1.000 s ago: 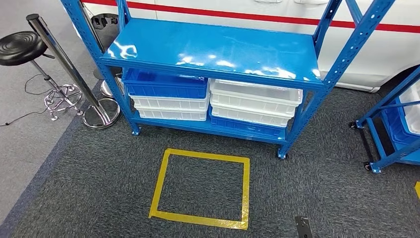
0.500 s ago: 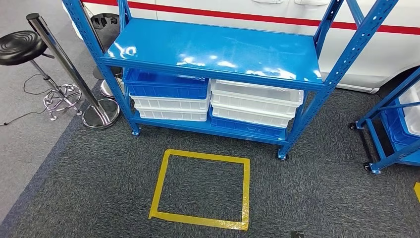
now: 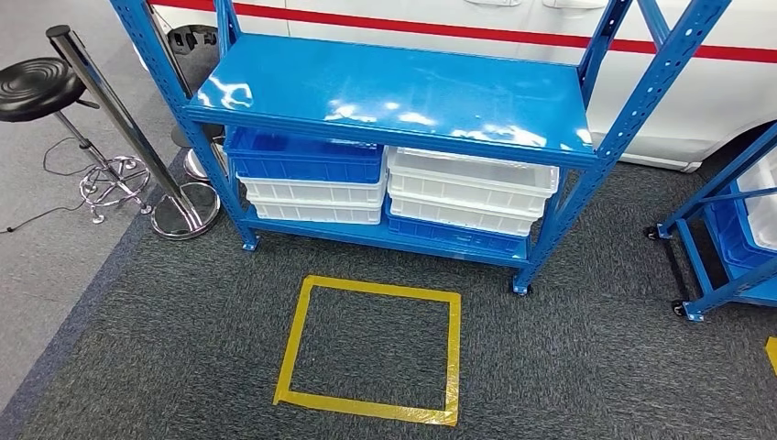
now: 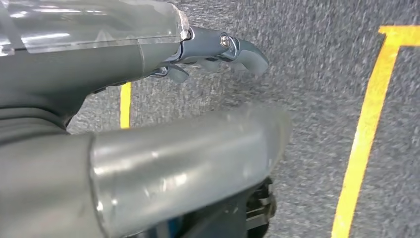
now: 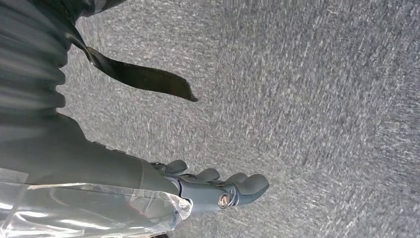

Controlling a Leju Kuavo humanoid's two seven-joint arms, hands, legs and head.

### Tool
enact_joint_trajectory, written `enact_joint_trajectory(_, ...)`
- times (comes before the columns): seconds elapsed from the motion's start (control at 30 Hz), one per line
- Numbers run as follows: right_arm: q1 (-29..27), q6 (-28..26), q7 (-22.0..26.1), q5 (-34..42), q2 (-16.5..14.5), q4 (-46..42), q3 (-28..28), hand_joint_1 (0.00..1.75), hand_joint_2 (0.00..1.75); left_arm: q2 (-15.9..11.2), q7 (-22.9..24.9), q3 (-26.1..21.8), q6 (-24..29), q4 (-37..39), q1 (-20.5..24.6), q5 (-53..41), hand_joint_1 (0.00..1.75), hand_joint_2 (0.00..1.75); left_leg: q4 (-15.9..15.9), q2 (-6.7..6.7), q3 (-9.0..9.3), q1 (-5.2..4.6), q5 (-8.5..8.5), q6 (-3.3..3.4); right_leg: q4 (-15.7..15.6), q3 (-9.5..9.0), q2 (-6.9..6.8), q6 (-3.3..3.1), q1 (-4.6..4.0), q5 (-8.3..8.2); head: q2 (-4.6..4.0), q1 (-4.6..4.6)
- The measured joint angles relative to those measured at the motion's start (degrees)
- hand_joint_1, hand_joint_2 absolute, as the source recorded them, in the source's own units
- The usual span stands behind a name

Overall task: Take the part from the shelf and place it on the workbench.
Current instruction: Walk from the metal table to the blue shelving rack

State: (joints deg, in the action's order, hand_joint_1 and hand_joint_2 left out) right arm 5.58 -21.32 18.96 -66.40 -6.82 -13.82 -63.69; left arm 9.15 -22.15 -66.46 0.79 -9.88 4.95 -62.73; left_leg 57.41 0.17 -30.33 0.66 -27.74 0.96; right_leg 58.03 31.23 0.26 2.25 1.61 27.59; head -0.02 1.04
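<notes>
A: Spotting no loose part, just blue shelf (image 3: 394, 92) w/ 2 blue bins (image 3: 307, 156) + 4 white bins (image 3: 472, 179) underneath.
B: Hands?
A: Left hand (image 4: 218, 49) and right hand (image 5: 218, 188) hang over carpet (image 3: 596, 367), fingers apart, holding nothing. 1 yellow tape square (image 3: 371, 348).

Left hand (image 4: 218, 52), grey with a clear plastic wrap over its ribbed cover, hanging down with nothing held; thick grey thumb (image 4: 247, 52) stretched straight, darker fingers (image 4: 176, 73) loosely curved beside it, apart from the thumb. Right hand (image 5: 213, 188), same grey build and plastic wrap, likewise hanging and empty, fingers (image 5: 208, 174) slightly bent in a row, not closed.
</notes>
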Motion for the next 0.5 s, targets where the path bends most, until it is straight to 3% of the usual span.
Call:
enact_joint_trajectory(0.13, 0.06, 0.1, 0.01, -0.48, -0.06, 0.45, -0.35, 0.0, 1.75, 0.04, -0.21, -0.64, 0.25, -0.05, 0.17, -0.04, 0.0, 0.0, 0.02, 0.0, -0.02, 0.03, -0.01, -0.01, -0.02, -0.01, 0.01, -0.01, 0.12, -0.01, 0.0, 0.0)
enact_joint_trajectory(0.27, 0.06, 0.62, 0.18, -1.09, -0.21, 0.74, -0.53, 0.0, 0.0, 0.17, -0.16, -0.91, 0.33, -0.09, 0.19, -0.05, 0.0, 0.0, 0.06, 0.0, -0.04, 0.01, -0.03, -0.02, -0.04, -0.01, 0.01, -0.01, 0.16, -0.01, 0.0, 0.0)
enact_joint_trajectory(0.5, -0.16, 1.79, 0.29, -1.81, -0.31, 1.11, -0.53, 0.0, 0.0, 0.68, 0.64, -1.77, 0.83, -0.11, 0.06, -0.02, 0.0, 0.0, 0.07, 0.0, -0.05, 0.0, -0.03, -0.02, -0.07, -0.02, 0.01, -0.01, 0.16, -0.02, 0.0, 0.0)
